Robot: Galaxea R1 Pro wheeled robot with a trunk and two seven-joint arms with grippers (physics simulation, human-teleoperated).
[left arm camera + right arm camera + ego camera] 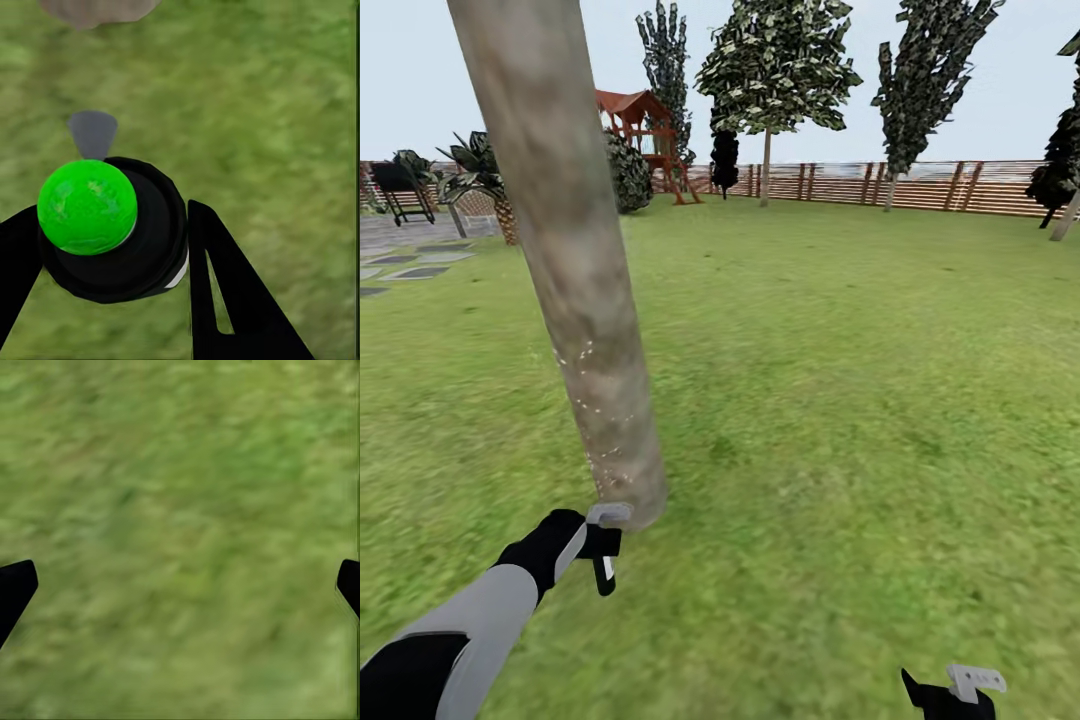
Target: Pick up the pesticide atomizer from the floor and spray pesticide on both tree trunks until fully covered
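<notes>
Head view, far left first: grey stone slabs (405, 262) set in the grass by a short palm (490, 180), well away from the action. Next comes the thick leaning tree trunk (575, 270), mottled grey-beige, with a scatter of pale specks on its lower stretch that I'd take for spray, though they cover only a patch. At its foot the left gripper (603, 548) sits just beside the bark. From the left wrist camera its fingers (225, 292) are pinched around the pesticide atomizer (112, 229), a dark round bottle whose cap looks bright green here, with a grey nozzle pointing toward the trunk base at the edge of that picture.

So the pick-up looks done and the spraying of this trunk seems under way, far from finished up high. I can't tell which other tree is the second target; that one remains to do.

Further right, open lawn runs to the wooden fence (920, 185). The right gripper (950, 692) hangs low over grass, its fingertips (15, 585) spread wide and holding nothing.
</notes>
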